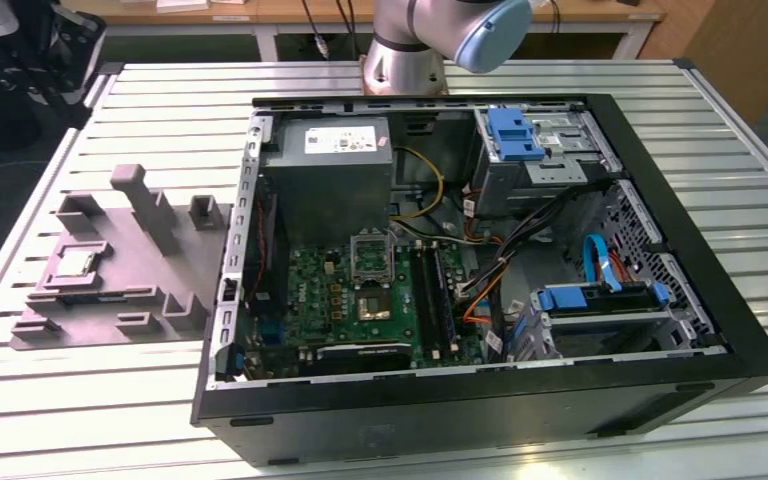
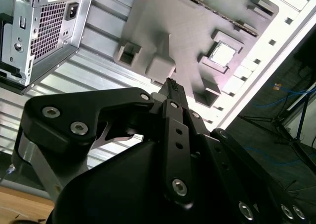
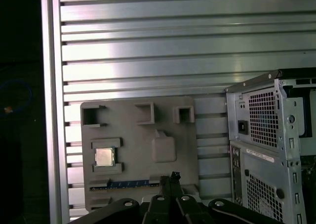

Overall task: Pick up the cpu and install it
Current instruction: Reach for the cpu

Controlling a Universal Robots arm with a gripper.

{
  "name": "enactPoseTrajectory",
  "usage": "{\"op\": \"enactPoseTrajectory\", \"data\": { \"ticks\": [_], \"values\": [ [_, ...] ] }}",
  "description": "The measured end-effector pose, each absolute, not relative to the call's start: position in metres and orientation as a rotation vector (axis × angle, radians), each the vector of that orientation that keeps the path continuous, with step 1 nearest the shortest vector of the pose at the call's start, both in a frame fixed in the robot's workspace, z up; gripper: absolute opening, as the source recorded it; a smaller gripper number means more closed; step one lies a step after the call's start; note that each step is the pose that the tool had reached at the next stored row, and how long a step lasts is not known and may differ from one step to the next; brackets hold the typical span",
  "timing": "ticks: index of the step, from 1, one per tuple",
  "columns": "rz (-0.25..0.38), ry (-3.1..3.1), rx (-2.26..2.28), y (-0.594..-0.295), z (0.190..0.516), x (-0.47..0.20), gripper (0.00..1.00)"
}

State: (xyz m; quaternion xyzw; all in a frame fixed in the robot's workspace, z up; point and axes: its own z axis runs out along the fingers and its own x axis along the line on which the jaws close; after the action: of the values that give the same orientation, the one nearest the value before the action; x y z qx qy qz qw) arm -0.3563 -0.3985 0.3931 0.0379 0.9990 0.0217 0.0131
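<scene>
Cpu [image 3: 104, 157] rests in tray [image 3: 132, 142]; exterior view adds motherboard [image 1: 331, 292].

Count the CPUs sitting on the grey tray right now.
1. The cpu lies flat in a square recess of the grey tray, on the exterior view's left, outside the computer case. No other shows, though the tray's upright blocks may hide a little.

Exterior view: arm [image 1: 418, 40] cut off at the frame's top edge, computer case [image 1: 491, 400] wholly in frame. In both wrist views, the tool [image 3: 174, 176] [image 2: 171, 83] hides part of the grey tray [image 3: 128, 152] [image 2: 168, 17].
</scene>
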Motion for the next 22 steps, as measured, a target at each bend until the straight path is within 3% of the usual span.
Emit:
{"op": "enactPoseTrajectory", "data": {
  "ticks": [22],
  "values": [
    [0.068, 3.112, 0.118, -0.3985, 0.3931, -0.3616, 0.11]
  ]
}}
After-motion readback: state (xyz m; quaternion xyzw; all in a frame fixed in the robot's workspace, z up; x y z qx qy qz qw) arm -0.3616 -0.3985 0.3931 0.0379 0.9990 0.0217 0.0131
